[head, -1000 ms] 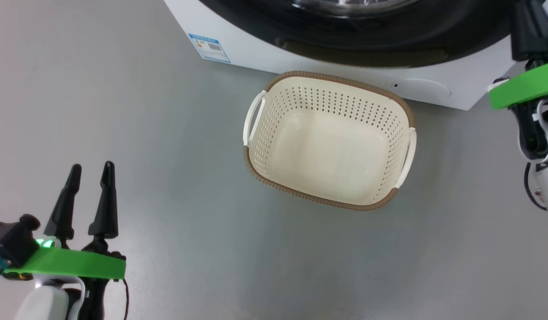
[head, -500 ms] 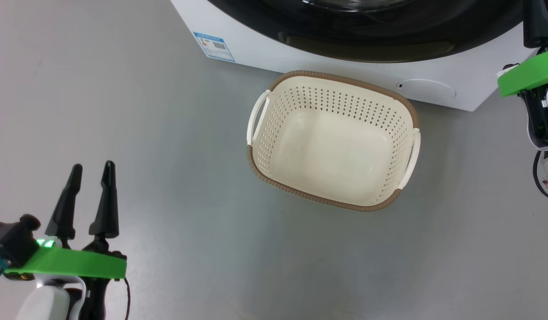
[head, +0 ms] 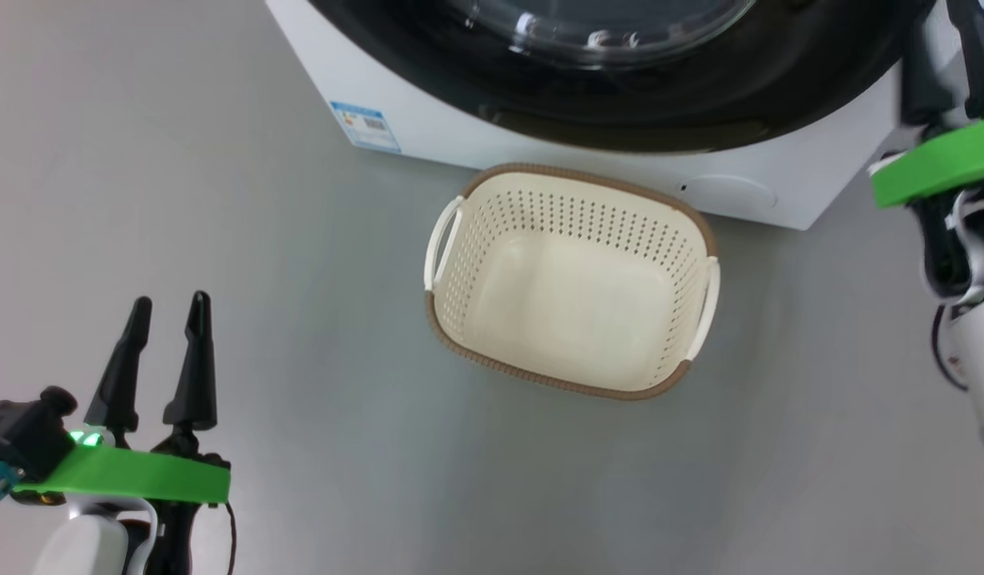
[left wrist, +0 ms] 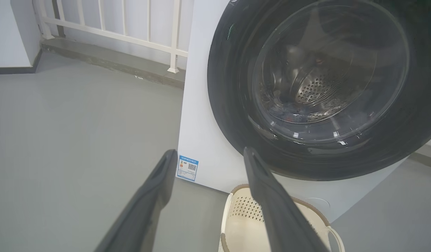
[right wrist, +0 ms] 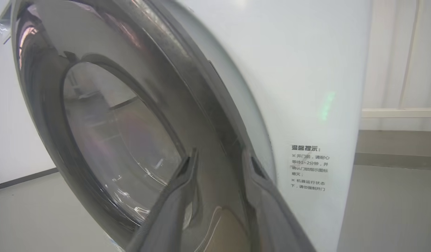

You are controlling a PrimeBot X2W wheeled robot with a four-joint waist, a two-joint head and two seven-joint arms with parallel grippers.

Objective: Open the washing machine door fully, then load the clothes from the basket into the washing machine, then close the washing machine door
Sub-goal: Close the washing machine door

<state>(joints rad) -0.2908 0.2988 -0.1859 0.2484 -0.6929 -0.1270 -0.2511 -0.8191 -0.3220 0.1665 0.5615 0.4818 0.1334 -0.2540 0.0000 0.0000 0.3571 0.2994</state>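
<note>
Black washing machine door (right wrist: 124, 133) just beyond right hand (right wrist: 219, 157) (fingers (right wrist: 173, 210) apart).

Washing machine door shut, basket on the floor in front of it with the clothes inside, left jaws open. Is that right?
No: the basket is empty, as the head view shows. The rest holds: the washing machine door is shut, the basket stands on the floor before it, and the left gripper has open jaws.

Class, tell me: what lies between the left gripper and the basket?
Only bare grey floor separates the left gripper from the basket; the head view shows it.
</note>
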